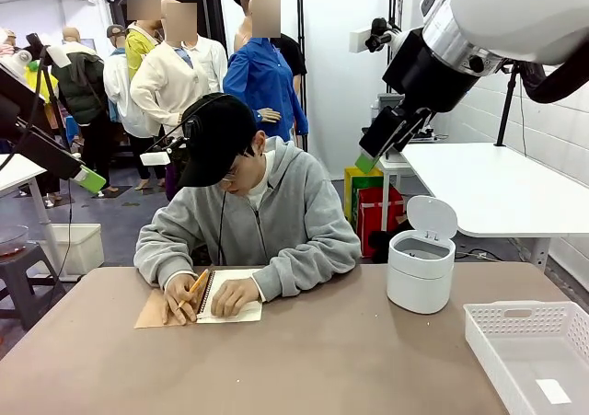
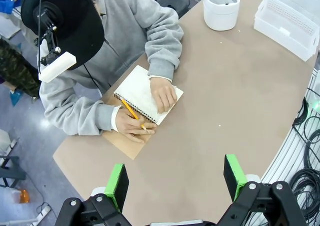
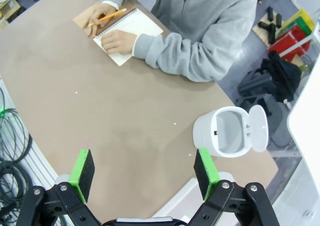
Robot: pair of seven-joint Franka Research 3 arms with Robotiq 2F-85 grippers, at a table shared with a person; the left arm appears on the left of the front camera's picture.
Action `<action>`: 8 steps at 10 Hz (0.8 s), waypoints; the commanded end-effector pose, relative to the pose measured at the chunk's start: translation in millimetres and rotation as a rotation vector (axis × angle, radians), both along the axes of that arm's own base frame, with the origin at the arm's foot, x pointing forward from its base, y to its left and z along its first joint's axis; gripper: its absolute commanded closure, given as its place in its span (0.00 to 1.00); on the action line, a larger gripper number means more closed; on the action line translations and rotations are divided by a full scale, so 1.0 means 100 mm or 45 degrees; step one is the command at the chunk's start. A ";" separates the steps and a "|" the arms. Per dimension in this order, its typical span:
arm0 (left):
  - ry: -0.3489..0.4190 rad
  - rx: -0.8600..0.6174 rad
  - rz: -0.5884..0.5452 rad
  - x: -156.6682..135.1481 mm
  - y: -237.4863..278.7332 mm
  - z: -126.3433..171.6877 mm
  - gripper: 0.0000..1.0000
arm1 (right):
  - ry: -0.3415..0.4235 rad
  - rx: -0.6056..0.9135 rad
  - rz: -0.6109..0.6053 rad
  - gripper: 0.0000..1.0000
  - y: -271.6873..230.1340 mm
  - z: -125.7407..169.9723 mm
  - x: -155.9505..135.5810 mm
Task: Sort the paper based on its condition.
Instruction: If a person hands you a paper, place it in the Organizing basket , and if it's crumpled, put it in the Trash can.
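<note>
No loose paper is in view. A person at the far side holds a yellow pencil (image 1: 197, 283) over an open spiral notebook (image 1: 230, 309) with a brown cover. The notebook (image 2: 140, 93) lies under both of the person's hands near the table's far edge, and its white page (image 3: 137, 28) faces up. My left gripper (image 2: 176, 178) hangs open high above the table's left part, with nothing between its green pads. High over the right part my right gripper (image 3: 145, 168) is open too, with nothing in it. In the front view both grippers are raised, the left (image 1: 90, 179) and the right (image 1: 366, 162).
A small white bin (image 1: 421, 268) with its lid flipped up stands at the far right of the brown table (image 1: 322, 369). A white slotted basket (image 1: 479, 341) sits at the near right corner, with a small white patch on its floor. Cables hang beyond the table's near edge.
</note>
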State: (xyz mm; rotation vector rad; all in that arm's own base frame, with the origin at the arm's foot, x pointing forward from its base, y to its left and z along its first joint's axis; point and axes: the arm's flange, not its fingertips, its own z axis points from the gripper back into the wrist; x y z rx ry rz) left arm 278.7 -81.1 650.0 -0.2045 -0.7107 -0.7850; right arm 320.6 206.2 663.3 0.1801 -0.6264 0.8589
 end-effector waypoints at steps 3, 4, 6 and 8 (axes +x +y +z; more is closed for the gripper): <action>0.012 -0.036 0.061 0.03 0.00 0.09 0.00 | 0.011 0.063 -0.020 0.00 0.05 -0.05 -0.13; 0.008 -0.028 0.060 0.04 0.00 0.10 0.00 | 0.011 0.068 -0.029 0.00 0.05 -0.05 -0.14; 0.000 -0.012 0.044 0.02 0.03 0.05 0.00 | -0.006 0.015 -0.014 0.00 0.03 0.03 -0.07; 0.000 -0.012 0.044 0.02 0.03 0.05 0.00 | -0.006 0.015 -0.014 0.00 0.03 0.03 -0.07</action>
